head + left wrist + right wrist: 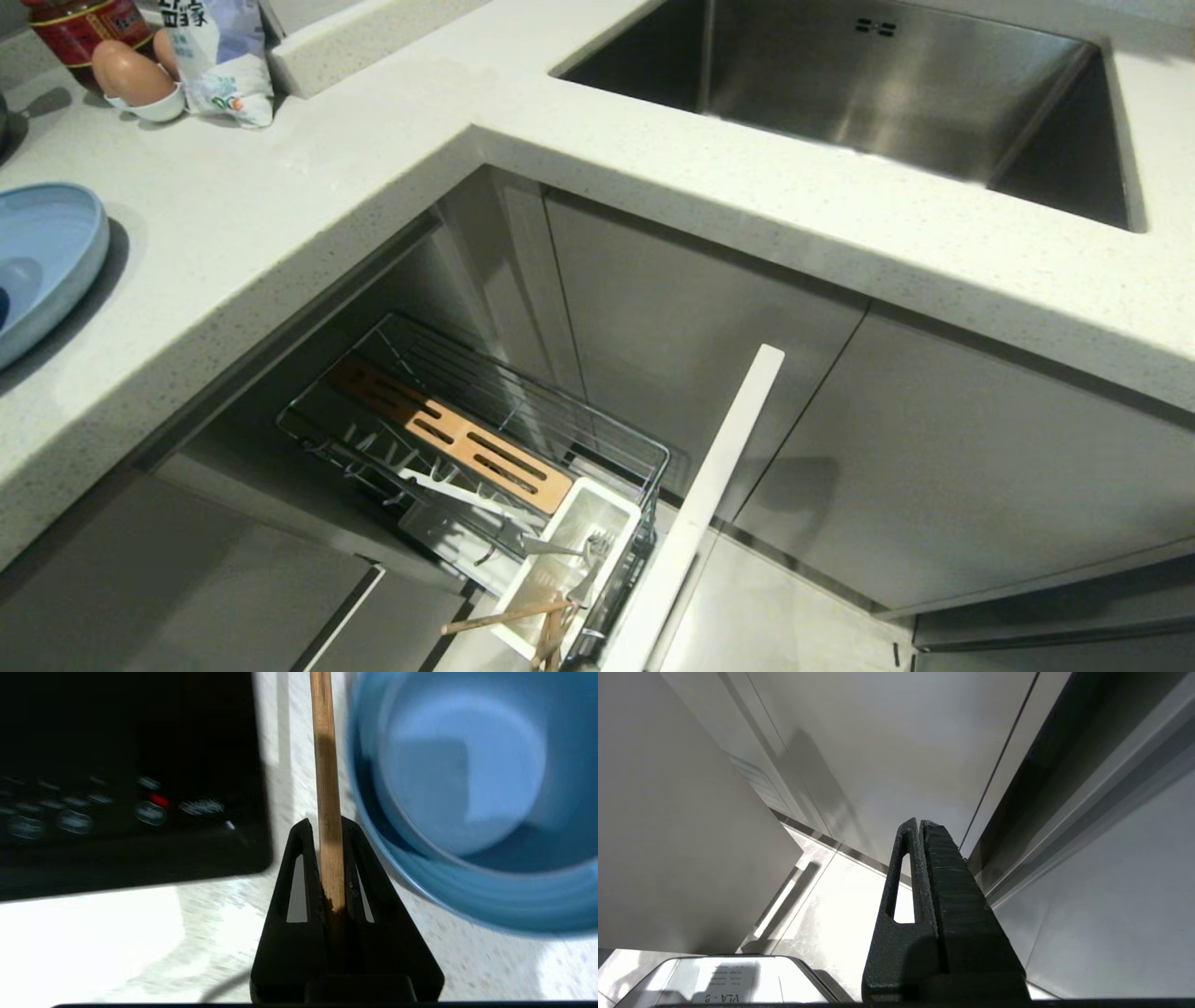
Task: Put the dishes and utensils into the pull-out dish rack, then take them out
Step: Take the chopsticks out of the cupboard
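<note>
One thin light-brown wooden chopstick [327, 788] pinched in closed left hand [331, 868] over speckled white tabletop [215, 933], just beside matte light blue bowl [462, 802]: best laid down flat, clear of that rim.

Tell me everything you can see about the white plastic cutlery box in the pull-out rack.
The white plastic cutlery box is a narrow, open-topped rectangular tub with rounded corners, sitting at the front end of the chrome wire pull-out dish rack, just behind the flat white front panel. A light-brown wooden chopstick lies across its near rim, and a slim silver metal utensil leans over its side.
</note>
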